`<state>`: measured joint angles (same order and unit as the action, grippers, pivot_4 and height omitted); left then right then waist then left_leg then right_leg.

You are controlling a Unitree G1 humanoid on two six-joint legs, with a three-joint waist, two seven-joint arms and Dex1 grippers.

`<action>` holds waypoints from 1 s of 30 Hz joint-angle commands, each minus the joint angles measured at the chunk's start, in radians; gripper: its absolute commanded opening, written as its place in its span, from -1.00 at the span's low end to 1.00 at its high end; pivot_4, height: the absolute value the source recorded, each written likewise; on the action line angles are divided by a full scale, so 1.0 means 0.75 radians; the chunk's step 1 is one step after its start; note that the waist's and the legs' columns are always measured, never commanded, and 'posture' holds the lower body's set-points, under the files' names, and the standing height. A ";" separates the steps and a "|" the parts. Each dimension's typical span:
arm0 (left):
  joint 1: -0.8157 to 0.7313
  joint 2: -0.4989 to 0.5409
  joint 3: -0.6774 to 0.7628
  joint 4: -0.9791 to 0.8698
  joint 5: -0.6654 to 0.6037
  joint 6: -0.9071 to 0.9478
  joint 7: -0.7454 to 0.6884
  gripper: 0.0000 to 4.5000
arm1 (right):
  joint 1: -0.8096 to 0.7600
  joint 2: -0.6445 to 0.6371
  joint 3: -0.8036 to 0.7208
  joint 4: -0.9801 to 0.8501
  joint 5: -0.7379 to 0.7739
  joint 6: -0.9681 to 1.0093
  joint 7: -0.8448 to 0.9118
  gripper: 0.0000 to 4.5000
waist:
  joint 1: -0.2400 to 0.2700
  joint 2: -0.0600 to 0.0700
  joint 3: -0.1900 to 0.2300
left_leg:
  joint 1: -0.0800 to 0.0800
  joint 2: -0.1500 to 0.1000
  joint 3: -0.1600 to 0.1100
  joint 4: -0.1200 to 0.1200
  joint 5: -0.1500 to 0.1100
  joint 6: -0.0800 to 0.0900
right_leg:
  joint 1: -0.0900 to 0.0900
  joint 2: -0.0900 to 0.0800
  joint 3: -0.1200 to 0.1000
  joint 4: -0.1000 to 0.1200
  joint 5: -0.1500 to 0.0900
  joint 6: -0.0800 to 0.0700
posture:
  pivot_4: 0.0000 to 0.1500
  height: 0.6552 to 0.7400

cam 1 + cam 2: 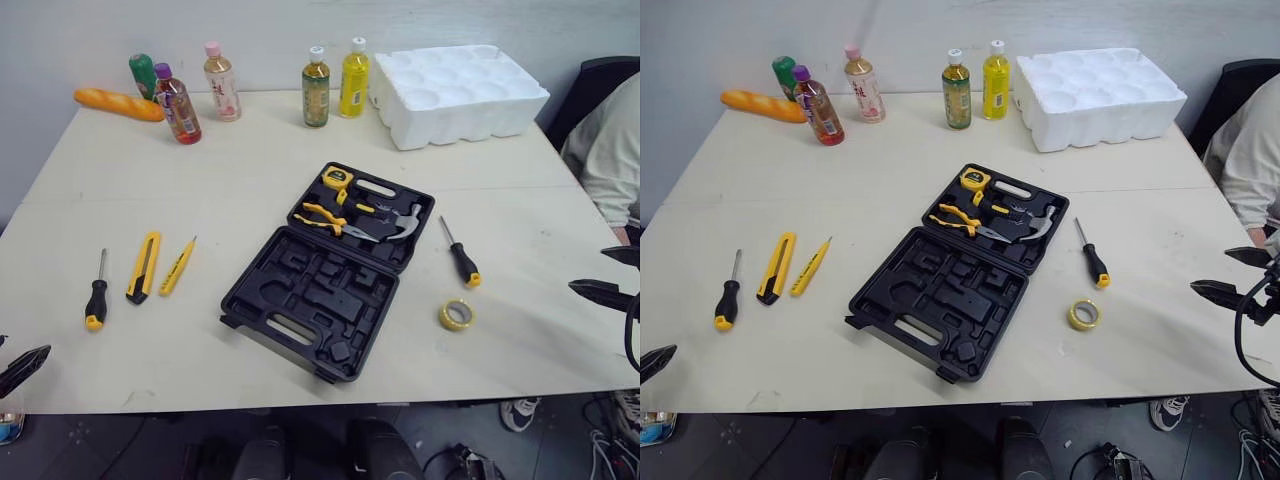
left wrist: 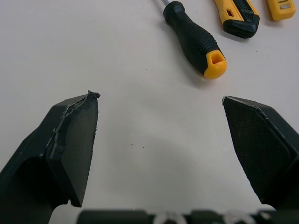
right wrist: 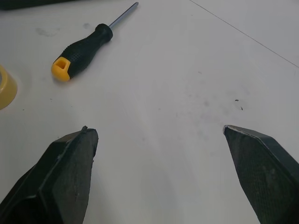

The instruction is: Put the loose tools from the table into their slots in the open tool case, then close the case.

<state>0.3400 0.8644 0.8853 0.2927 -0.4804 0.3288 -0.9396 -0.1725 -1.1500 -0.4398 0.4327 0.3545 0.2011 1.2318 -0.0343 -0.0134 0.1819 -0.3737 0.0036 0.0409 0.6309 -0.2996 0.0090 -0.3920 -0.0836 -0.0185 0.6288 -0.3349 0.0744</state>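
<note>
The black tool case (image 1: 262, 300) lies open in the middle of the table. Its far half holds a tape measure (image 1: 337, 178), yellow pliers (image 1: 324, 216) and a hammer (image 1: 395, 228). Left of the case lie a black-and-yellow screwdriver (image 1: 96, 297), a yellow utility knife (image 1: 144, 266) and a slim yellow cutter (image 1: 177, 266). To the case's right are a second screwdriver (image 1: 461, 256) and a roll of yellow tape (image 1: 456, 315). My left gripper (image 2: 160, 97) hangs open near the front left edge, just short of the left screwdriver's handle (image 2: 196, 39). Open too, my right gripper (image 3: 157, 128) hovers at the right edge, apart from the right screwdriver (image 3: 84, 46).
Several drink bottles (image 1: 316, 88) and a bread loaf (image 1: 118, 104) stand along the table's far edge. A white foam tray (image 1: 458, 93) sits at the back right. A person's arm (image 1: 605, 150) and a dark chair are beyond the right edge.
</note>
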 commanded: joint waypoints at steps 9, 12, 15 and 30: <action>-0.078 0.045 -0.042 0.078 0.039 -0.066 0.026 0.98 | 0.019 0.012 -0.046 -0.018 0.017 -0.020 -0.017 1.00 | 0.003 0.000 0.000 | 0.000 0.000 0.000 0.000 0.000 0.000 | 0.000 0.000 0.000 0.000 0.000 0.000 | 1.00 1.00; -0.104 0.043 -0.067 0.072 0.055 -0.088 0.048 0.98 | 0.029 0.019 -0.050 -0.024 0.018 -0.023 -0.025 1.00 | 0.003 0.000 0.000 | 0.000 0.000 0.000 0.000 0.000 0.000 | 0.000 0.000 0.000 0.000 0.000 0.000 | 1.00 1.00; -0.114 0.045 -0.076 0.062 0.057 -0.083 0.056 0.98 | 0.032 0.021 -0.049 -0.029 0.021 -0.020 -0.031 1.00 | 0.002 0.000 0.000 | 0.000 0.000 0.000 0.001 0.000 0.000 | 0.000 0.000 0.000 0.001 0.000 0.000 | 1.00 1.00; -0.082 0.040 -0.065 -0.024 0.039 -0.026 0.073 0.98 | 0.021 0.044 -0.026 -0.011 0.001 -0.078 -0.056 1.00 | 0.002 0.000 0.000 | 0.000 0.000 0.000 0.001 0.000 0.000 | 0.000 0.001 0.000 0.001 0.000 0.000 | 1.00 1.00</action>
<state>0.2679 0.8785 0.8069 0.3068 -0.4416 0.3084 -0.8874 -0.1481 -1.1210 -0.4403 0.4330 0.3538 0.1723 1.1939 -0.0324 -0.0133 0.1818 -0.3735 0.0036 0.0412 0.6316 -0.2994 0.0090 -0.3918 -0.0830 -0.0186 0.6299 -0.3347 0.0747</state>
